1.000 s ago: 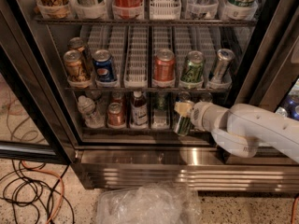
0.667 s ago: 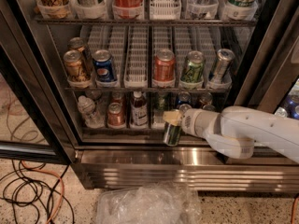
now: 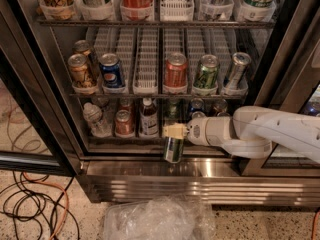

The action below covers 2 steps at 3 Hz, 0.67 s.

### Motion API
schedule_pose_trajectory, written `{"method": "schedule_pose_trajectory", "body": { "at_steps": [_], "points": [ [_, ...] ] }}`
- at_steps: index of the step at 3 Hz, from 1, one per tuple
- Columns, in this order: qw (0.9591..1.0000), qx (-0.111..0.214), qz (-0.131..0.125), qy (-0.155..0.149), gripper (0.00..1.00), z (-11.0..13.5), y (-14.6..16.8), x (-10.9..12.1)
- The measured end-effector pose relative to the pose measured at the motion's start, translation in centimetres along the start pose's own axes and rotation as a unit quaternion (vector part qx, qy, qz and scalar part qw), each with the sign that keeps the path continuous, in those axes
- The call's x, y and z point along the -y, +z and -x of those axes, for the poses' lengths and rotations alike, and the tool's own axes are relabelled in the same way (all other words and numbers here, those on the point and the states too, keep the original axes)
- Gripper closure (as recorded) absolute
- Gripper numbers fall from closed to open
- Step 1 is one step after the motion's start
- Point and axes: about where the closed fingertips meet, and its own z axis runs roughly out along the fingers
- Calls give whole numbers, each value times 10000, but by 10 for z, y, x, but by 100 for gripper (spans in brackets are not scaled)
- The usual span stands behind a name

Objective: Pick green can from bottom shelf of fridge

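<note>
My gripper [image 3: 173, 132], on a white arm reaching in from the right, is shut on the top of the green can [image 3: 173, 150]. The can is dark green with a silver lid and hangs upright below the pale fingers [image 3: 176, 129]. It is out in front of the bottom shelf [image 3: 112, 140], level with the shelf's front rail and just above the fridge's shiny steel base [image 3: 210, 184]. The arm hides part of the bottom shelf's right side.
On the bottom shelf stand a water bottle [image 3: 93, 118], a red can [image 3: 123, 123] and a dark bottle [image 3: 148, 116]. The rack above holds a blue can [image 3: 111, 70], a red can [image 3: 175, 70] and a brighter green can [image 3: 206, 73]. A plastic bag [image 3: 155, 219] and cables [image 3: 35, 204] lie on the floor.
The gripper has drawn left, down and out of the bottom shelf with the green can held in it. The can now hangs in front of the shelf rail.
</note>
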Motion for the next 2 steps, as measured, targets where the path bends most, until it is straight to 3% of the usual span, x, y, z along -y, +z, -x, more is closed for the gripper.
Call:
{"method": "schedule_pose_trajectory", "body": {
  "at_steps": [1, 2],
  "points": [
    [9991, -116, 417, -19, 100, -5, 0, -23],
    [9991, -116, 417, -19, 100, -5, 0, -23]
  ]
}}
